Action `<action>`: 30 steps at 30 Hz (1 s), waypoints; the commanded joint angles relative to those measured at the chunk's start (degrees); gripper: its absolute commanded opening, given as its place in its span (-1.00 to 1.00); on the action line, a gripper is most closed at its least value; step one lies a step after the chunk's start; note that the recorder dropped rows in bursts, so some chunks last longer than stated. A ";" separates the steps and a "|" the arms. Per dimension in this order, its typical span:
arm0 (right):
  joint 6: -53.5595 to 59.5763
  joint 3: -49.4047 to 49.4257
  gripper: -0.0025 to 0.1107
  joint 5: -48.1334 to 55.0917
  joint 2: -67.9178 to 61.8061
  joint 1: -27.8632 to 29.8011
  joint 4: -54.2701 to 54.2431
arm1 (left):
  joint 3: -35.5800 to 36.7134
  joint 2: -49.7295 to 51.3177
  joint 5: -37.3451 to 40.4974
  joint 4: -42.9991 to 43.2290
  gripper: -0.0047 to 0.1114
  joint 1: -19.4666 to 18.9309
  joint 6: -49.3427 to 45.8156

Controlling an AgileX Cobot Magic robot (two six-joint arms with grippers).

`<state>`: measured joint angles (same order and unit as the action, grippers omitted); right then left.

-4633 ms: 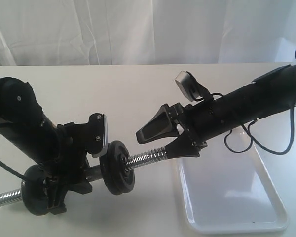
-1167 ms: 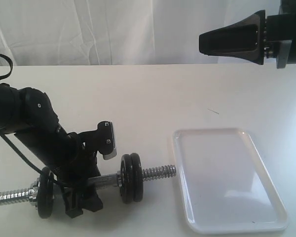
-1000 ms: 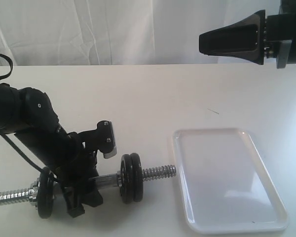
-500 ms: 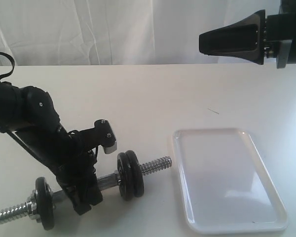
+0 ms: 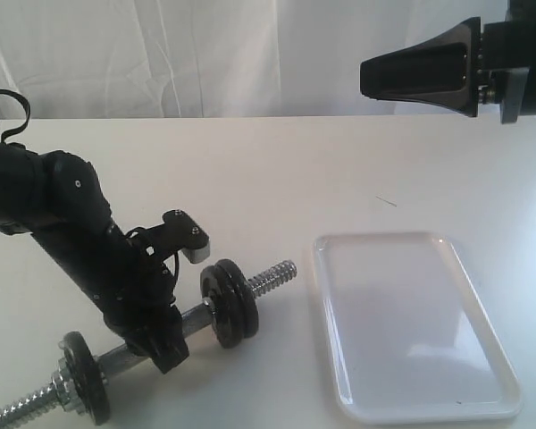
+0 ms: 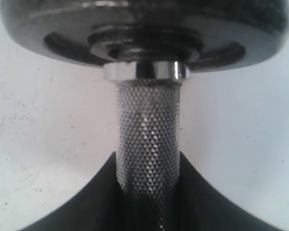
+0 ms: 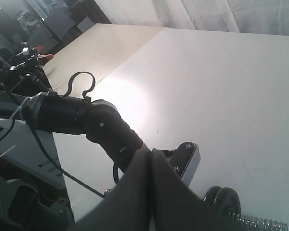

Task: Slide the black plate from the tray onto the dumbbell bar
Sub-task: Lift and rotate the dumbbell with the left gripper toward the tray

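Left wrist view: clamped on bar [image 6: 147, 110] with left gripper [image 6: 147, 156], with right gripper [image 5: 368, 79] closed. Turn bar's far end away and up, gently, without shedding plate [image 6: 144, 24].

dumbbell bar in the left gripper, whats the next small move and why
Probably keep turning the tilted chrome dumbbell bar, clamped in the left gripper, its two-plate end going back and up. The glossy white rectangular tray holds no plate, two round black iron plates sit side by side on the bar, and its threaded end hangs raised.
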<state>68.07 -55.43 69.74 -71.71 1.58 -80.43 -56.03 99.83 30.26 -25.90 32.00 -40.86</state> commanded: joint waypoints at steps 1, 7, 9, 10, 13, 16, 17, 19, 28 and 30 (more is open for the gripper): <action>-0.63 0.25 -0.96 0.22 0.31 0.16 -0.95 | -2.20 -1.84 1.11 -6.45 -0.92 0.17 0.70; -0.63 0.25 -0.96 0.22 0.31 0.16 -0.95 | -5.05 -1.84 1.38 -12.14 -0.92 0.17 0.70; -0.63 0.25 -0.96 0.22 0.31 0.16 -0.95 | -6.08 -1.84 1.59 -13.12 -0.92 0.17 0.70; -0.63 0.25 -0.96 0.22 0.31 0.16 -0.95 | -6.64 -1.84 1.59 -13.71 -0.92 0.17 0.70; -0.63 0.25 -0.96 0.22 0.31 0.16 -0.95 | -7.37 -1.84 0.90 -16.77 -0.92 0.17 0.70; -0.63 0.25 -0.96 0.22 0.31 0.16 -0.95 | -7.45 -1.84 -0.43 -19.86 -0.92 0.17 0.60; -0.63 0.25 -0.96 0.22 0.31 0.16 -0.95 | -7.45 -1.84 -0.72 -20.44 -0.92 0.17 0.60; -0.63 0.25 -0.96 0.22 0.31 0.16 -0.95 | -7.45 -1.84 -1.05 -22.09 -0.92 0.17 0.60; -0.63 0.25 -0.96 0.22 0.31 0.16 -0.95 | -7.45 -1.84 -4.71 -32.03 -0.92 0.17 0.60; -0.63 0.25 -0.96 0.22 0.31 0.16 -0.95 | -7.45 -1.50 -5.38 -34.49 -0.92 0.17 0.60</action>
<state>67.55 -55.43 69.74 -71.71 1.58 -80.58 -61.10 101.68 25.53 -47.15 32.00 -40.36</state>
